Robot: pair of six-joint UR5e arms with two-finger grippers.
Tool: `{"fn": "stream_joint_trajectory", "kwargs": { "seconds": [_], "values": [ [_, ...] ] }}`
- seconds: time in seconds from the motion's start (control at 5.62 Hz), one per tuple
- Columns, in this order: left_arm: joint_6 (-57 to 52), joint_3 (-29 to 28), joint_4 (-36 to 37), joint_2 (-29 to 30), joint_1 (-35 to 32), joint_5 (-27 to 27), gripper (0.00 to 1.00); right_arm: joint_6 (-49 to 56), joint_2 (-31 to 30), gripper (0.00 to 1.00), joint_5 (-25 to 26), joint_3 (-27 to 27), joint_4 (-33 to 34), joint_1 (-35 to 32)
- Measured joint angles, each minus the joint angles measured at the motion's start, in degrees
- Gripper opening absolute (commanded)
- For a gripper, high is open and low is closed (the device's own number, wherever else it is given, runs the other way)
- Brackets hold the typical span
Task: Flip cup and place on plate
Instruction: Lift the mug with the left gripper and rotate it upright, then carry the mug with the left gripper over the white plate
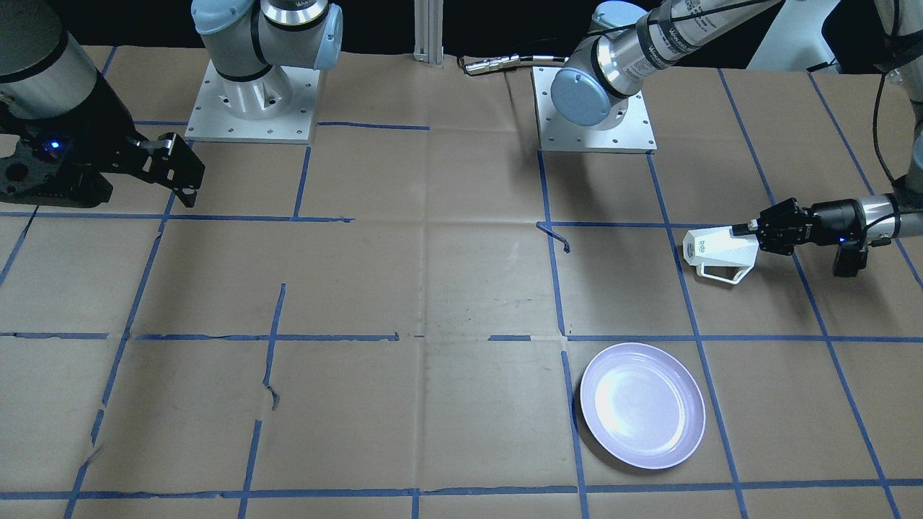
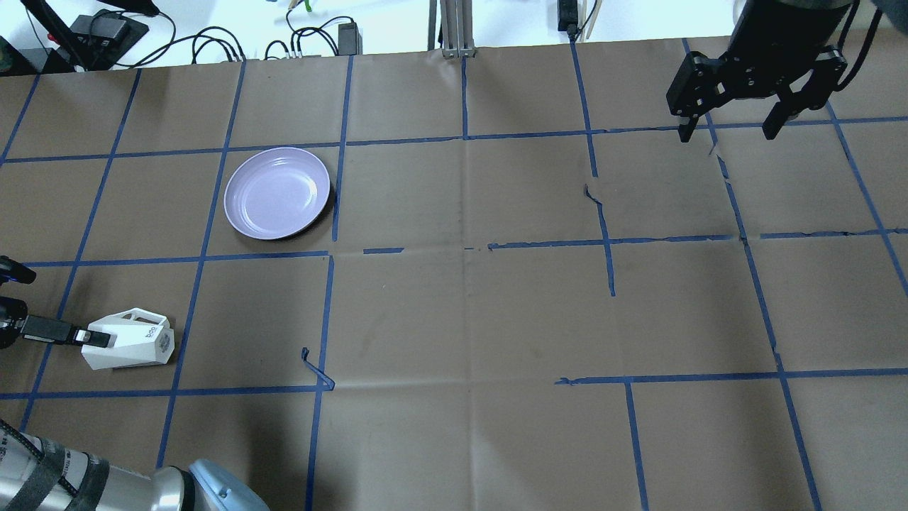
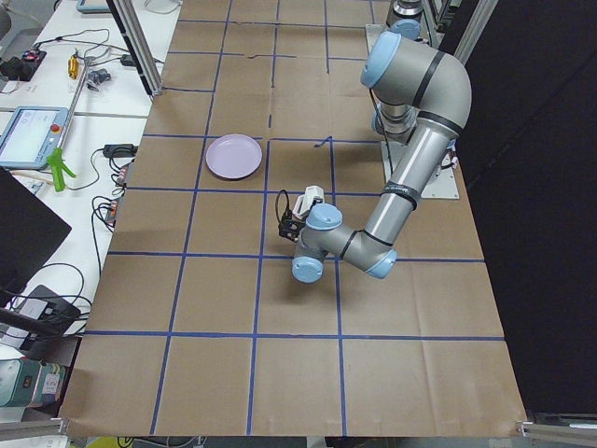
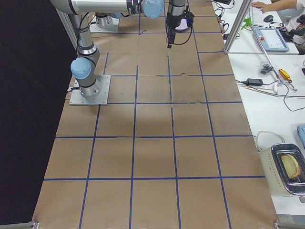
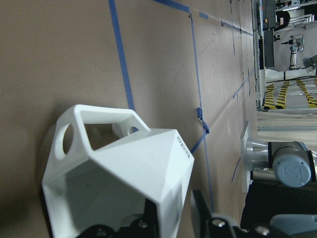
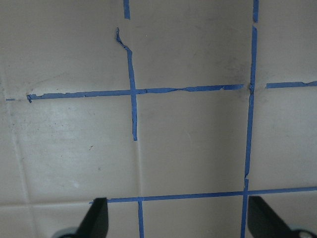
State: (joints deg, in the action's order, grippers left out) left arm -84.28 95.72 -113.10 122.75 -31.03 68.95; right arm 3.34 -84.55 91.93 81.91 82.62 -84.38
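The white faceted cup [image 1: 717,251] lies on its side near the table's left end, handle [image 1: 723,274] toward the plate side and narrow base with the dark logo pointing to the table's middle. It also shows in the overhead view [image 2: 135,345] and the left wrist view [image 5: 119,173]. My left gripper [image 1: 746,232] is closing on the cup's rim wall, one finger inside the mouth and one outside. Whether the cup rests on the paper or hangs just above it I cannot tell. The pale lavender plate [image 1: 642,405] [image 2: 277,192] lies empty, apart from the cup. My right gripper [image 2: 727,131] hangs open and empty over the far right.
Brown paper with blue tape grid lines covers the table. A curled loose tape end [image 2: 316,369] sticks up between the cup and the table's middle. The two arm base plates [image 1: 252,108] [image 1: 595,115] stand at the robot's edge. Cables and an aluminium post [image 2: 454,28] line the far edge.
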Motion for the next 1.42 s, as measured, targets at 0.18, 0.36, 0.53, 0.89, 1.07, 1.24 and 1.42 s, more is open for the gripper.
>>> {"fn": "stream_joint_trajectory", "kwargs": {
  "seconds": [0.18, 0.36, 0.53, 0.89, 1.07, 1.24, 1.42],
  "values": [
    [0.4, -0.6, -0.3, -0.7, 0.0, -0.7, 0.0, 0.0, 0.0, 1.0, 0.0, 0.0, 0.0, 0.0],
    [2.3, -1.3, -0.4, -2.8, -0.4, -1.8, 0.0, 0.0, 0.0, 1.0, 0.0, 0.0, 0.0, 0.0],
    [7.1, -2.6, -0.4, -6.8, -1.4, -2.4, 0.0, 0.0, 0.0, 1.0, 0.0, 0.0, 0.0, 0.0],
    [20.3, -5.6, 1.4, -17.6, -9.5, -2.1, 0.0, 0.0, 0.0, 1.0, 0.0, 0.0, 0.0, 0.0],
    [27.7, -6.2, 5.1, -22.1, -15.9, -1.2, 0.0, 0.0, 0.0, 1.0, 0.0, 0.0, 0.0, 0.0],
    [35.8, -6.4, 11.1, -24.1, -23.0, 2.2, 0.0, 0.0, 0.0, 1.0, 0.0, 0.0, 0.0, 0.0],
    [42.9, -5.8, 19.3, -24.1, -30.8, 7.2, 0.0, 0.0, 0.0, 1.0, 0.0, 0.0, 0.0, 0.0]
  ]
}}
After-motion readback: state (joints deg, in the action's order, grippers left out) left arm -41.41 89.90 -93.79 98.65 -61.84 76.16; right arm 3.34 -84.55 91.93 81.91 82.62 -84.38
